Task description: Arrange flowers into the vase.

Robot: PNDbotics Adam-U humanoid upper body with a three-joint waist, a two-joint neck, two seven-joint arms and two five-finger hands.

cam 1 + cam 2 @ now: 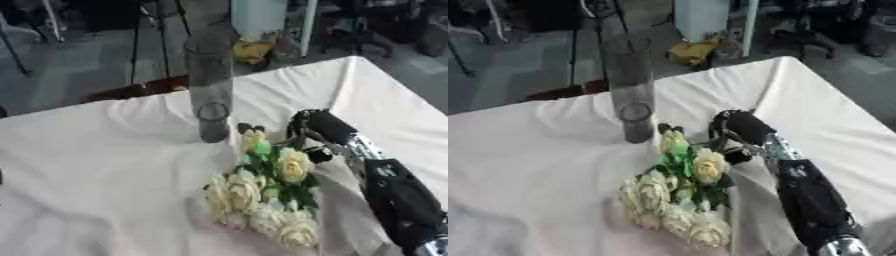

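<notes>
A tall clear glass vase (209, 90) stands upright on the white tablecloth near the table's far edge, with no flower in it. A bunch of pale yellow roses with green leaves (262, 190) lies on the cloth in front of it, reaching toward the near edge. My right hand (308, 131) comes in from the lower right and rests at the bunch's upper right side, by the topmost roses. Its fingers are in plain view at the edge of the leaves and blooms. My left hand shows in no view.
The white cloth (105, 165) is wrinkled and covers the whole table. The table's far edge runs just behind the vase, with a dark chair back (131, 91) beyond it. The right table corner (354, 59) is at the upper right.
</notes>
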